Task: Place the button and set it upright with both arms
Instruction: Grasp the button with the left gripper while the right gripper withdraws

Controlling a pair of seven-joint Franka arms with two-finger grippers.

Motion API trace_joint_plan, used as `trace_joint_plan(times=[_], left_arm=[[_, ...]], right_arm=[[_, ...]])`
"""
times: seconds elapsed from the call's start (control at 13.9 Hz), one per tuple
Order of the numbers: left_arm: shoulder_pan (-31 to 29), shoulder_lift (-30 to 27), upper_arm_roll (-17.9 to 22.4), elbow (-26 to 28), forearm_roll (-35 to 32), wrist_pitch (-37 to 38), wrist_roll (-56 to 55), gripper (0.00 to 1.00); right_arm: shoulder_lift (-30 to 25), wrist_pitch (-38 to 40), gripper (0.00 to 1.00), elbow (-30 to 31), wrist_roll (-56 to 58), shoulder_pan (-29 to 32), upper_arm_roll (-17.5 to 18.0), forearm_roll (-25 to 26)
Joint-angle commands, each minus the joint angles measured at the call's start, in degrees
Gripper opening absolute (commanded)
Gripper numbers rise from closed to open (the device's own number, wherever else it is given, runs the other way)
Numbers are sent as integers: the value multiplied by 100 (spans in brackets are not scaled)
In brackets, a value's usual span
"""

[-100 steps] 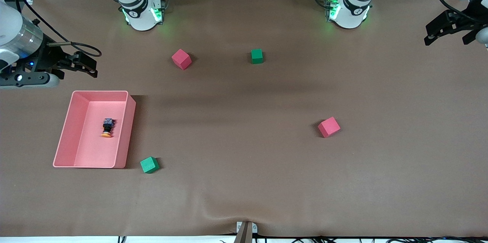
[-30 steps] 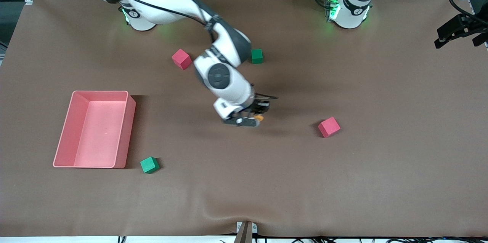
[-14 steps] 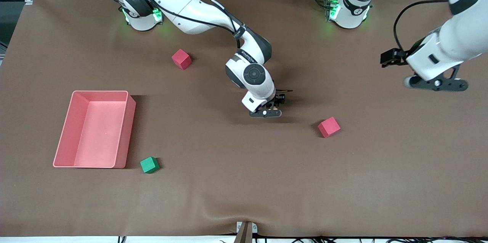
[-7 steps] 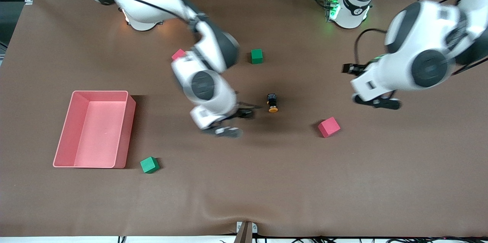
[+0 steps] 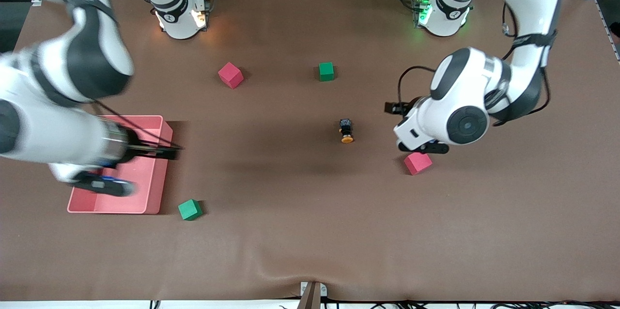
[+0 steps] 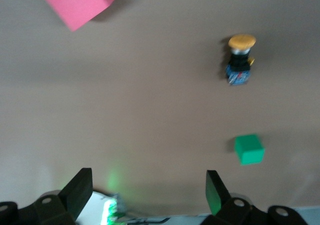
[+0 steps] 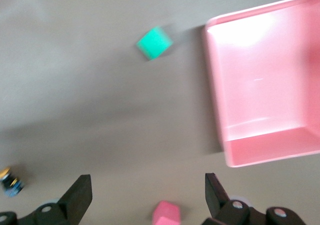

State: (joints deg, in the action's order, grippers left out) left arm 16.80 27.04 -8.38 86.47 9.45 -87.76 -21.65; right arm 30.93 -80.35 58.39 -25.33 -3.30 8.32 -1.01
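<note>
The button [image 5: 346, 131] lies on its side in the middle of the table, orange cap toward the front camera, black body away from it. Nothing holds it. It also shows in the left wrist view [image 6: 240, 60] and at the edge of the right wrist view [image 7: 10, 181]. My left gripper [image 5: 395, 107] hangs open and empty over the table beside the button, toward the left arm's end; its fingers [image 6: 215, 190] stand wide apart. My right gripper [image 5: 162, 149] is open and empty over the edge of the pink tray [image 5: 156, 188]; its fingers [image 7: 80, 192] are spread.
A red cube [image 5: 417, 162] lies just under the left hand, nearer the front camera. A second red cube [image 5: 230, 75] and a green cube [image 5: 326, 71] lie toward the bases. Another green cube [image 5: 189, 209] sits beside the tray's near corner. The tray [image 7: 272, 150] holds nothing.
The right gripper carried the button from the tray to the table's middle, let go and swung back over the tray. The left arm swung in from the table's end toward the button.
</note>
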Motion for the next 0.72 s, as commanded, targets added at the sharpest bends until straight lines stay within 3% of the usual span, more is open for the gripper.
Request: trace_joint_plan(times=[0.0, 0.22, 0.5, 0.65], left_arm=[[314, 476, 21, -130, 127, -512, -741, 100], [561, 855, 21, -139, 127, -1005, -1183, 100], [772, 1198, 21, -139, 206, -1472, -1236, 100], [912, 1365, 21, -131, 206, -1647, -1245, 100]], right_arm=[[-621, 72, 100, 348, 247, 749, 248, -100], [-1639, -294, 100, 1382, 283, 953, 188, -75], [-3678, -1945, 100, 4368, 747, 471, -706, -145], [-4024, -1941, 100, 4664, 1265, 453, -858, -163]])
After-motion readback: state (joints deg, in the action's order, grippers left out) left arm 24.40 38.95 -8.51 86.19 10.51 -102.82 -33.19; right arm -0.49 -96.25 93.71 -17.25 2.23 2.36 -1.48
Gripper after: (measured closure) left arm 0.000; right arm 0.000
